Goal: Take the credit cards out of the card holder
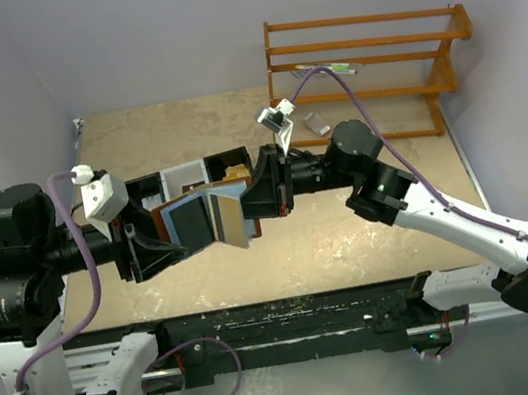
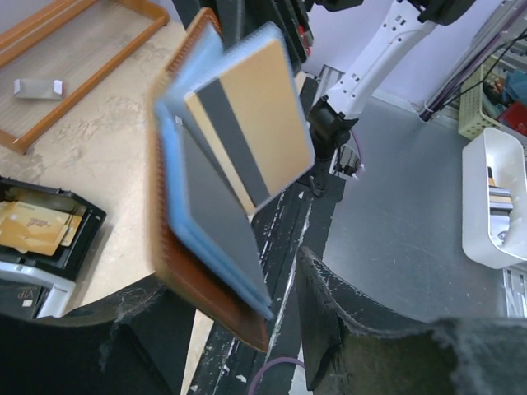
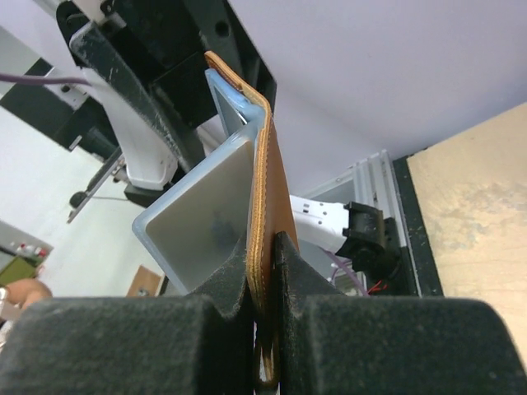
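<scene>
Both my arms meet just on the near side of the tray (image 1: pixel 184 173), where the holder (image 3: pixel 268 189) is held up off the table, spread open like a book between them. My right gripper (image 3: pixel 262 247) is clamped on one brown leather flap, seen edge-on, with a pad pressed to each face. My left gripper (image 2: pixel 235 276) has its jaws parted: the other flap's lower edge sits between them, against one finger (image 2: pixel 140 329), with a gap showing beside the other. The cards (image 2: pixel 247 123) sit in the holder, fanned out of its blue lining; the foremost is tan with a dark stripe. Orange pieces (image 2: pixel 33 226) lie in one tray compartment.
</scene>
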### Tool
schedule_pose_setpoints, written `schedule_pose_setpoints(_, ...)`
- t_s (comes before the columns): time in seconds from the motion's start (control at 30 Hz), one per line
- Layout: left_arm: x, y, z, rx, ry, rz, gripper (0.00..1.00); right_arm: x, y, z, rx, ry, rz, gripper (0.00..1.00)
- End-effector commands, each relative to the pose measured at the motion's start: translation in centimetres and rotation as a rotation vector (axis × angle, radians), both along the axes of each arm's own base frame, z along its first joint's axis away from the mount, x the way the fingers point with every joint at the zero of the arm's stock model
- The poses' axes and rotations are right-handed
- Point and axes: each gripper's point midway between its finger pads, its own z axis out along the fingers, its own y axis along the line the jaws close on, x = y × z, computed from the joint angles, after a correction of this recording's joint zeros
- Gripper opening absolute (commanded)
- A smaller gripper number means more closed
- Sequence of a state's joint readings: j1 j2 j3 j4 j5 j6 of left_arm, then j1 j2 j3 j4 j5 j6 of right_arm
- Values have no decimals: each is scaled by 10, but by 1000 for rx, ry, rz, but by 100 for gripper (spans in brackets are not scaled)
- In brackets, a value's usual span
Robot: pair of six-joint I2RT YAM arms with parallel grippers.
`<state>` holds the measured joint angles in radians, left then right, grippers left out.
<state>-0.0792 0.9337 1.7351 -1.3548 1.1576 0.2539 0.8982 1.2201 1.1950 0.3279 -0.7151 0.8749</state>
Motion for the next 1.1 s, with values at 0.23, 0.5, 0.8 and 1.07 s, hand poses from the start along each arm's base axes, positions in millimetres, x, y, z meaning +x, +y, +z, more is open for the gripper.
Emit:
schedule_pose_setpoints(0.23, -5, -8, 0, -72, 13, -79, 57, 4, -11, 50, 66, -101, -179, 0)
schedule_pose_setpoints(0.5, -1, -10, 8, -96, 31, -70, 36, -11, -12, 54, 123, -126, -121, 0)
schedule_pose_setpoints(0.8, 1, -10, 4, -86, 68, -69, 0, -19, -9, 33, 84, -112, -30, 1)
schedule_pose_setpoints(1.07, 44, 12, -33, 96, 92, 152, 0, 40, -29, -3, -21, -56, -141, 58)
